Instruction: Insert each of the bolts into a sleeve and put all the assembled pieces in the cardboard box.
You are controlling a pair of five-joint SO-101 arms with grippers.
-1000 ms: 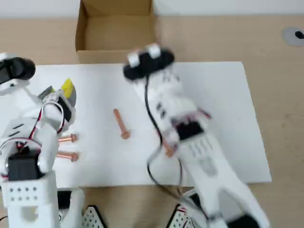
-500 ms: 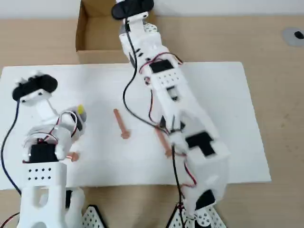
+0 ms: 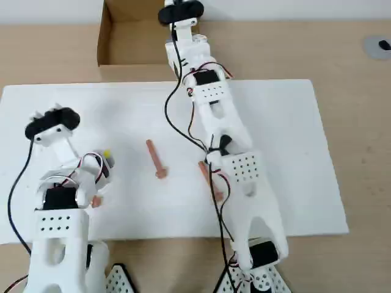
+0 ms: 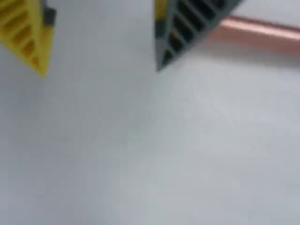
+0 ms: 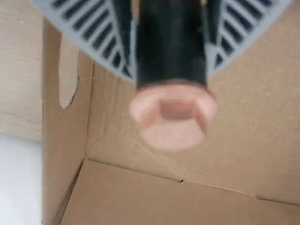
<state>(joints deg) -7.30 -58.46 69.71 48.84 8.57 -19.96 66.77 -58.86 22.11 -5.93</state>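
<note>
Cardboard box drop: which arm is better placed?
Right: the right gripper holds a black sleeve with a copper bolt inside over the brown cardboard box; the left gripper is open above the white sheet.

- Box (image 3: pixel 140 43): plain brown cardboard, matt, slightly fibrous, with raw cut edges.
- Table (image 3: pixel 360 122): light wood-grain top with a dull finish.
- Sheet (image 3: pixel 293 152): white, smooth and matt; paper or board, cannot tell which.
- Bolts (image 3: pixel 156 160): copper-coloured and smooth with a soft sheen; metal or plastic, cannot tell which.
- Bolt head (image 5: pixel 172 115): pinkish copper, dull.
- Sleeve (image 5: pixel 171 47): black, smooth, matt.
- Arms (image 3: pixel 247 177): white moulded plastic, matt, with perforated panels.
- Right gripper (image 5: pixel 169 70): fingers (image 5: pixel 84 28) of grey ribbed plastic.
- Left gripper (image 4: pixel 101 68): one finger of yellow plastic, one of dark grey, both ribbed.
</note>
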